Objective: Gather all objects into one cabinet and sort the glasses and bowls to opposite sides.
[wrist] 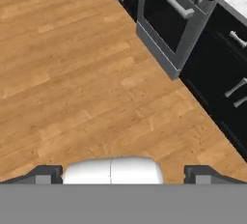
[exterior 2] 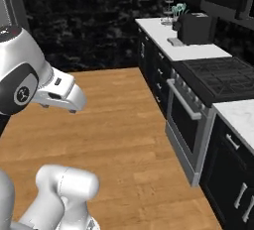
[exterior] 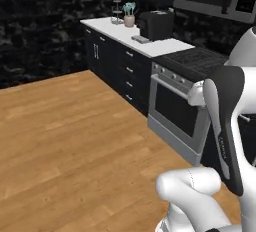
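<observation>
Over the wooden floor (wrist: 87, 73) the gripper (wrist: 123, 174) hangs with fingers spread wide, holding nothing. No mugs or bowl nearby, so driving on blind could clip the oven (wrist: 169, 20).

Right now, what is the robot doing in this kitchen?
It isn't handling anything at the moment. The white robot arm is out over the wooden floor, and in the hand view its end effector is open and empty, pointing down at the floorboards. The silver oven and black drawers stand along the right wall. At the far end, the white counter carries a black coffee machine and a small pot of utensils. No mugs or bowl are in sight.
</observation>
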Available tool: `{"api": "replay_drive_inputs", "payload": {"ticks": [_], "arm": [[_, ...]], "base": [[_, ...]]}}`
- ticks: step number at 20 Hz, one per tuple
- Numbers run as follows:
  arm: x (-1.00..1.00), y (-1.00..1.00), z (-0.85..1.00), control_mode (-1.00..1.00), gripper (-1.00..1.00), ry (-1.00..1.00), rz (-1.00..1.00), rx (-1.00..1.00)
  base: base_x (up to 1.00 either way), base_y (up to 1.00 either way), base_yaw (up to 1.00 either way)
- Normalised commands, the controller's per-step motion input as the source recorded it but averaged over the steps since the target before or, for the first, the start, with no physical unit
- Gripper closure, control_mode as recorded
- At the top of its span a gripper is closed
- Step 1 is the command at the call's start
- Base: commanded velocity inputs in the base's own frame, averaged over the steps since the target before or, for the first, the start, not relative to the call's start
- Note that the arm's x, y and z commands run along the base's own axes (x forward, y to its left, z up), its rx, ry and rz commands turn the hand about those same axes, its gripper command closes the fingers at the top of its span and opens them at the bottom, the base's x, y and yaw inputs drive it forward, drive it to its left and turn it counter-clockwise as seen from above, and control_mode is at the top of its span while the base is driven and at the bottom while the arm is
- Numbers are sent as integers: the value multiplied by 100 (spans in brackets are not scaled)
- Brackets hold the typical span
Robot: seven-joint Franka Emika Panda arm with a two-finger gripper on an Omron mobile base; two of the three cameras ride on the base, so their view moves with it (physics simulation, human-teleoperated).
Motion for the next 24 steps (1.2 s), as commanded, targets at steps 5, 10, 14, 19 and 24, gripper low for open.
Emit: {"api": "replay_drive_inputs", "payload": {"ticks": [5, 10, 14, 19, 24], "arm": [[0, 0, 0, 100, -100, 0, 0, 0], [0, 0, 0, 100, -100, 0, 0, 0], [0, 0, 0, 100, -100, 0, 0, 0], [0, 0, 0, 100, -100, 0, 0, 0], [0, 0, 0, 100, -100, 0, 0, 0]], "base": [[0, 0, -57], [0, 0, -59], [0, 0, -59], [0, 0, -59], [0, 0, -61]]}}
